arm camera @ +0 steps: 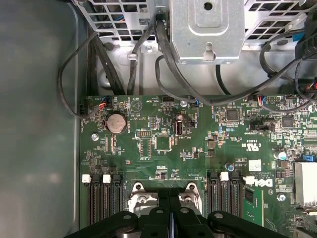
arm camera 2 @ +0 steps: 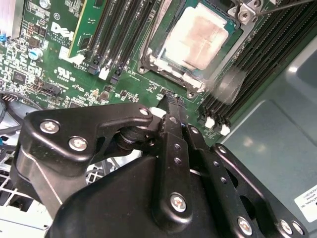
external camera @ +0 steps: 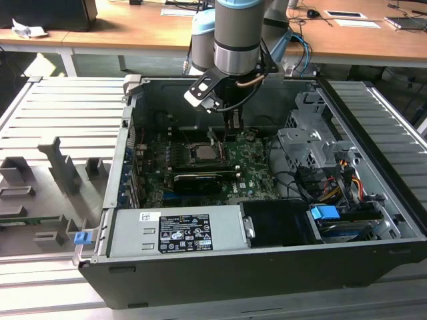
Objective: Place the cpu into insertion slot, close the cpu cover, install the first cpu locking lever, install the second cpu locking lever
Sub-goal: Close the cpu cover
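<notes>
The cpu [arm camera 2: 198, 39] lies flat in the insertion slot [arm camera 2: 147, 58] on the green motherboard [arm camera 2: 54, 59], pale metal face up. In the exterior view the cpu [external camera: 202, 154] sits mid-board. A silvery metal edge [arm camera 2: 192, 83] borders the chip; I cannot tell whether it is the cpu cover lying closed. A thin lever rod [arm camera 2: 287, 4] stands clear of the socket. My gripper [arm camera 2: 172, 99] is shut and holds nothing, hovering over the board just beside the socket. It also shows in the exterior view [external camera: 233, 127] and the first wrist view [arm camera: 168, 198].
Black memory slots [arm camera 2: 124, 29] flank the socket on both sides. A black card [external camera: 198, 181] lies across the board. A metal drive cage [external camera: 313, 143] with cables stands at the exterior view's right, the power supply [external camera: 180, 230] at the front. Case walls enclose everything.
</notes>
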Available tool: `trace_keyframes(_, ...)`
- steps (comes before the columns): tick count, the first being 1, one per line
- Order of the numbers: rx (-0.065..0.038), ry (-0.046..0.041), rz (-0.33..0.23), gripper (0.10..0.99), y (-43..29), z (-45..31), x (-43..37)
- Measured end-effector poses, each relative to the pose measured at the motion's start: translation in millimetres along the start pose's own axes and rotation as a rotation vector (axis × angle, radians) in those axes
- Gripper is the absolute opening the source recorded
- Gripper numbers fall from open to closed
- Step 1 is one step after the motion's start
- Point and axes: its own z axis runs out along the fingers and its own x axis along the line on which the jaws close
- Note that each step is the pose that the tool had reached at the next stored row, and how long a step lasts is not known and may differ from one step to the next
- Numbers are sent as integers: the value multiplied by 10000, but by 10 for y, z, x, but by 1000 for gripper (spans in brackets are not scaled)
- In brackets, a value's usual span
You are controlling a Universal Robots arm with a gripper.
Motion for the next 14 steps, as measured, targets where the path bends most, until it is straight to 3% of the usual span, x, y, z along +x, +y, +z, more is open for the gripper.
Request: trace_keyframes(14, 0, 0, 0, 106, -87, -2, -1)
